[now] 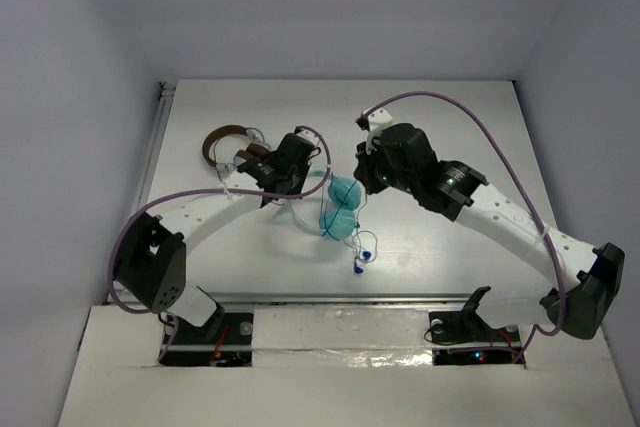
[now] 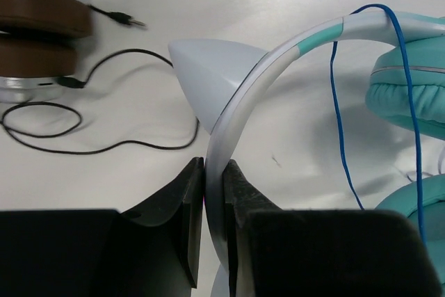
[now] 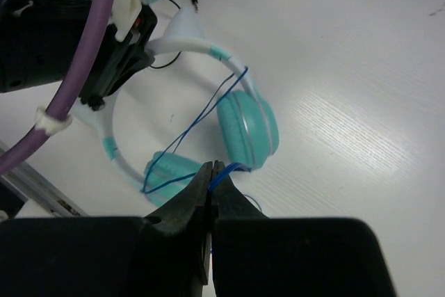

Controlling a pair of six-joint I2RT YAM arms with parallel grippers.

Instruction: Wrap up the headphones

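Left hand (image 2: 214, 193) clamped on the white headband (image 2: 268, 66) of the teal round-cup headphones (image 1: 342, 209), mid-worktop (image 1: 450, 257). Right hand (image 3: 212, 174) pinches their thin blue cable (image 3: 233, 167). Brown-banded headphones (image 1: 225, 139) at 10 o'clock from the teal pair.

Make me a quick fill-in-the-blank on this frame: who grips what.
1. The left gripper is shut on the white ____ of the headphones.
2. The right gripper pinches the thin ____ cable.
3. The second headset, lying apart on the table, has a ____ band.

Missing words: headband; blue; brown
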